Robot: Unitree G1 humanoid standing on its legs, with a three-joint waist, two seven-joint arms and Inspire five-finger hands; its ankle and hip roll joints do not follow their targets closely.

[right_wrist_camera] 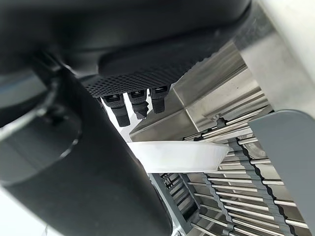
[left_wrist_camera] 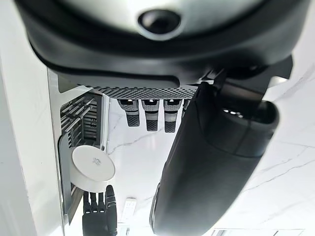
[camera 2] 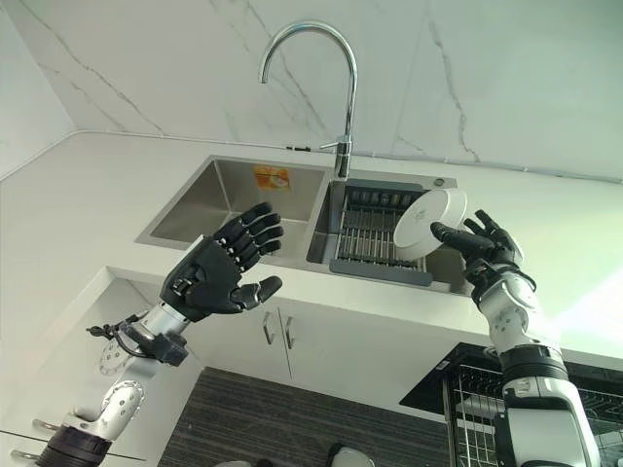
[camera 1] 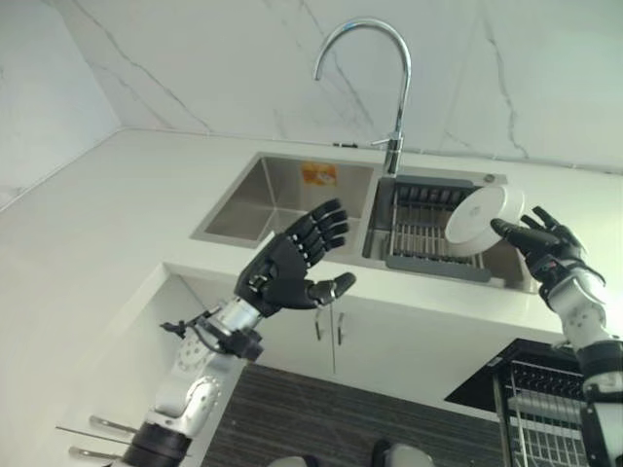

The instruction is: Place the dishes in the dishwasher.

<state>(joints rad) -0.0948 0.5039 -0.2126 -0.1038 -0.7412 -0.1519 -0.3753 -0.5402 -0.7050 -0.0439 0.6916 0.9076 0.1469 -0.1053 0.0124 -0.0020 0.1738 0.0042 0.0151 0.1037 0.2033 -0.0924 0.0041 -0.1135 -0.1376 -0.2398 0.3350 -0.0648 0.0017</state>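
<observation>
White plate by right hand

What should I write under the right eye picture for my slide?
Right hand is beside a white plate over the sink rack; left hand open.

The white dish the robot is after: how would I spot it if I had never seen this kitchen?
Find the double steel sink under the tall curved faucet. Its right basin holds a dark wire drying rack. The white plate stands tilted on edge over the rack's right end, with the robot's right hand open beside it; it is the one round white thing there.
</observation>
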